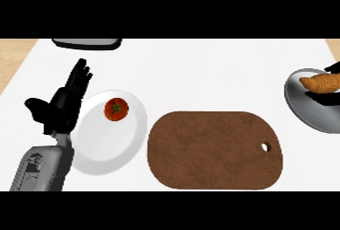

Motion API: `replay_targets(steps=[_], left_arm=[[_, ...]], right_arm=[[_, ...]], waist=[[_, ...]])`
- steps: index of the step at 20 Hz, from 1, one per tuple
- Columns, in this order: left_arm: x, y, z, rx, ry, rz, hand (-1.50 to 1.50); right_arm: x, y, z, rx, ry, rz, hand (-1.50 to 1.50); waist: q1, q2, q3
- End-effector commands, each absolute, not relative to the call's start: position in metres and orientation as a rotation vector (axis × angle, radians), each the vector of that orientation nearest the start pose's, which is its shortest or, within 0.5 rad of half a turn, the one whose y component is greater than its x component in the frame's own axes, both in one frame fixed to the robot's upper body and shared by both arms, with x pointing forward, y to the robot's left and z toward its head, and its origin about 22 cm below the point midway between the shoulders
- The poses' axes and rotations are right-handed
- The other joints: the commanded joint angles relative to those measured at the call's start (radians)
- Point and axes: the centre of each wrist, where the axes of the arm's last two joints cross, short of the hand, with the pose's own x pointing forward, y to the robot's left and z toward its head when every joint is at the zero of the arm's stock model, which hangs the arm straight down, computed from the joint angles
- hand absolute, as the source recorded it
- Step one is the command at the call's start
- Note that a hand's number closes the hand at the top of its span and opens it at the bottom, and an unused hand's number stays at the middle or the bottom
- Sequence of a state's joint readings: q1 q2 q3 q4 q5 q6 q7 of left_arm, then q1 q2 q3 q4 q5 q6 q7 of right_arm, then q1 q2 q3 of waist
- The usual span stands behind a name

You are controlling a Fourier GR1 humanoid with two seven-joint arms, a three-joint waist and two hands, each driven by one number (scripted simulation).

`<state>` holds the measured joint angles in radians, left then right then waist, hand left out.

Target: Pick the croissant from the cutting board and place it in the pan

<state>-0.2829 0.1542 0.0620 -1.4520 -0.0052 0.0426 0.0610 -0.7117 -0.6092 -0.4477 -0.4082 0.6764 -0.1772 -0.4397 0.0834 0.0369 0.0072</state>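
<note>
The golden croissant (320, 83) is over the grey pan (310, 114) at the right edge of the view. My right hand (332, 67) shows only as black fingers above and below the croissant, curled round it; the rest of the hand is cut off by the edge. Nothing lies on the brown cutting board (212, 150) in the middle of the counter, which has a small hole near its right side. My left hand (66, 96) rests open at the left, fingers up, beside a white plate.
A white plate (106, 143) left of the board carries a red tomato (116, 109). A grey object (86, 43) sits at the counter's far edge, top left. The counter's wooden border shows at both upper corners.
</note>
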Motion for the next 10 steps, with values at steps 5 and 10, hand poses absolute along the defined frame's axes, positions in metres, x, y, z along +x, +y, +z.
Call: replay_targets(steps=[5,10], left_arm=[[0.313,0.246,0.053,0.126,-1.662,-0.091,0.00],[0.318,0.256,0.062,0.158,-1.652,-0.089,0.00]], right_arm=[[0.346,-0.464,0.039,-0.686,-1.411,0.490,-1.50],[0.350,-0.456,0.034,-0.687,-1.567,0.365,-1.50]], waist=[[-0.006,0.004,0.002],[-0.016,-0.002,0.002]])
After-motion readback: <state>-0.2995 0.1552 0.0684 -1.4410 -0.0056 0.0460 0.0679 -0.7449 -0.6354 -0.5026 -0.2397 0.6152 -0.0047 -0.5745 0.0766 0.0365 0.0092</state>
